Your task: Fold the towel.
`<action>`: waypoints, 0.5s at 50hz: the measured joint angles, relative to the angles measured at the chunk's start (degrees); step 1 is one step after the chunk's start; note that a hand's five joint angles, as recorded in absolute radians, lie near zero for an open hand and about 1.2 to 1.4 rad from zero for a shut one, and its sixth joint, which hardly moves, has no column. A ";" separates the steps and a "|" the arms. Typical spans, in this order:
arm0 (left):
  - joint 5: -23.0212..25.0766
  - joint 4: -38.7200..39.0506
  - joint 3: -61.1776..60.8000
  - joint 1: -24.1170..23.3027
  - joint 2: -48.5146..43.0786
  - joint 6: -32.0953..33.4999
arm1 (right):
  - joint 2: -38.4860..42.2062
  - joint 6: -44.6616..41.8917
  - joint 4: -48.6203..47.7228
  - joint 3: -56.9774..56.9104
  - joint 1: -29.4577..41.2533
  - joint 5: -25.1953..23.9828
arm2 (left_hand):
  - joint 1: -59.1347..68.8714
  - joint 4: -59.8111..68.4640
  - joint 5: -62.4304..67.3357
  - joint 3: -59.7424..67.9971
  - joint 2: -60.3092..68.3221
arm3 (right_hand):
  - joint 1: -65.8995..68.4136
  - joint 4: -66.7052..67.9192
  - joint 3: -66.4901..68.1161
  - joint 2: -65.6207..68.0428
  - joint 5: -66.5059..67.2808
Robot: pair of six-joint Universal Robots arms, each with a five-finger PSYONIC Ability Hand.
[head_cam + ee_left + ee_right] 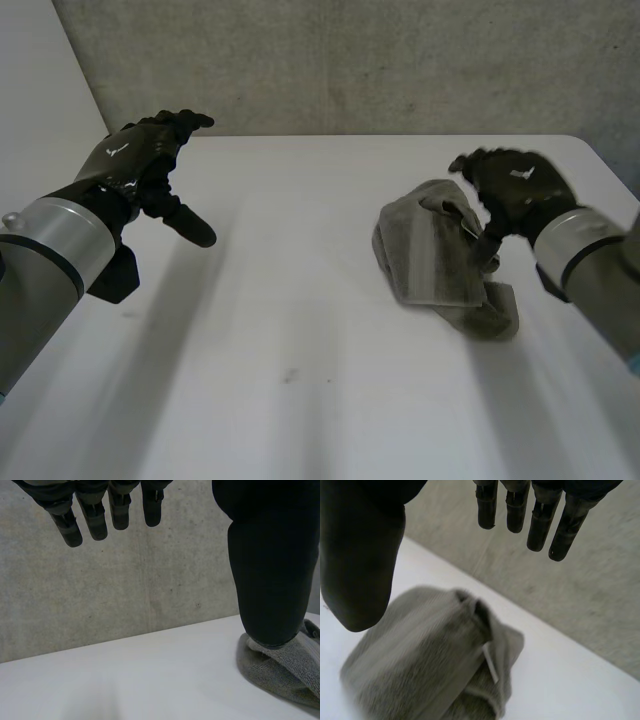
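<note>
We see the grey towel (435,265) lying in a crumpled, loosely bunched heap on the right half of the white table (300,340), with one end trailing toward the near edge. A small white tag (490,662) shows in a crease of it.

The right hand (515,190) sits over the towel's right side, wrist bent so that the palm faces down at the cloth. In its wrist view the fingers (537,520) are straight and slightly apart and the thumb (360,565) stands wide of them, with nothing between; the towel lies under the palm. From the head view the thumb may just brush the heap, though we cannot be sure of contact.

The left hand (140,160) is raised above the table's left side, well apart from the towel. Its fingers (95,515) are extended toward the concrete wall (350,60), its thumb (270,570) juts out sideways, and it holds nothing.
</note>
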 measured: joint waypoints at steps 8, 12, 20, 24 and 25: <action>0.00 0.10 -0.02 -0.05 -0.21 0.00 | 9.98 -5.16 -6.76 1.59 2.55 0.22 | 0.00 0.00 0.00 0.00 0.00 | 0.33 0.00 0.07 -0.04 0.19; 0.00 0.36 -0.10 -0.09 -0.39 0.03 | 13.57 -7.20 -13.97 3.82 3.23 0.23 | 0.00 0.00 0.00 0.00 0.00 | 6.95 4.94 5.29 4.50 6.99; -0.04 1.99 -0.73 -0.17 -0.76 0.24 | 19.66 -14.90 -32.34 6.76 4.07 0.78 | 0.00 0.00 0.00 0.00 0.00 | 57.95 56.15 56.02 57.24 57.57; -0.06 2.63 -0.92 -0.21 -0.93 0.24 | 19.44 -18.34 -38.71 7.55 4.51 1.00 | 0.00 0.00 0.00 0.00 0.00 | 62.29 61.94 62.22 60.54 62.91; -0.06 2.68 -0.93 -0.21 -0.96 0.24 | 19.05 -18.54 -39.15 7.62 4.65 1.03 | 0.00 0.00 0.00 0.00 0.00 | 62.30 61.94 62.22 60.54 62.92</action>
